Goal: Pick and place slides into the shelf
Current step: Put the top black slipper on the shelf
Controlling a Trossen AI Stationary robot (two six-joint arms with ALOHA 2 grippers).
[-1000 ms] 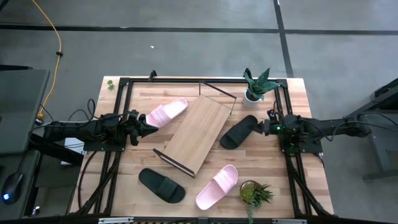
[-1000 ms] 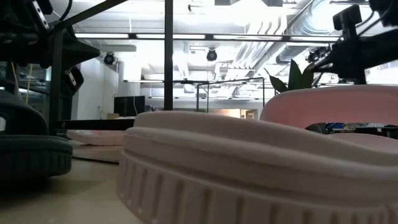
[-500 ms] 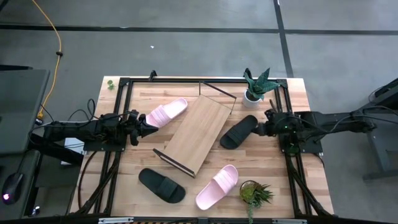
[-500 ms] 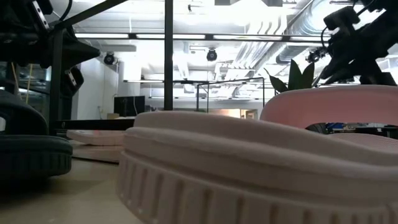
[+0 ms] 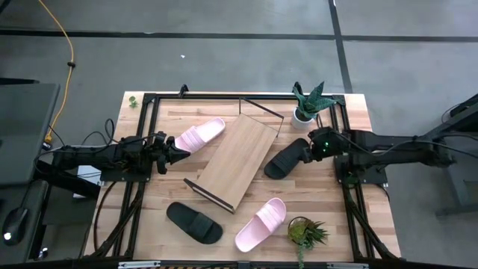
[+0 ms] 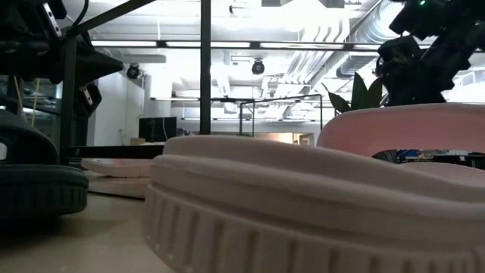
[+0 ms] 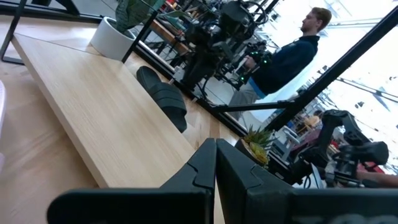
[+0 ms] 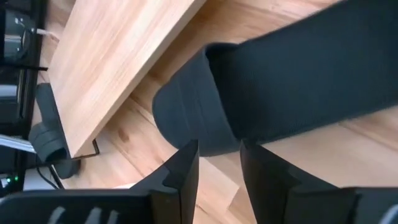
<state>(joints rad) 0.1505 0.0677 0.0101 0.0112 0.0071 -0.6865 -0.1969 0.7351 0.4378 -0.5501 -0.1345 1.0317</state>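
Note:
The shelf (image 5: 235, 161) lies slantwise at mid-table, its board showing light wood. One black slide (image 5: 287, 158) rests flat on the table to the shelf's right, and it fills the right wrist view (image 8: 280, 81). My right gripper (image 5: 306, 150) hangs open above that slide's far right end and slants down, its fingers (image 8: 186, 168) clear of it. A pink slide (image 5: 200, 136) lies to the shelf's far left. Another black slide (image 5: 194, 222) and another pink one (image 5: 261, 223) lie near the front edge. My left gripper (image 5: 179, 153) waits shut beside the far pink slide.
Potted plants stand at the far right (image 5: 308, 104) and near right (image 5: 305, 232). Black frame rails (image 5: 351, 202) run along the table's sides. A person (image 7: 286, 56) stands beyond the table. Bare wood shows between the shelf and the near slides.
My right gripper has come down at the black slide's far right end, and has tipped downward. The slides and the shelf have kept their places.

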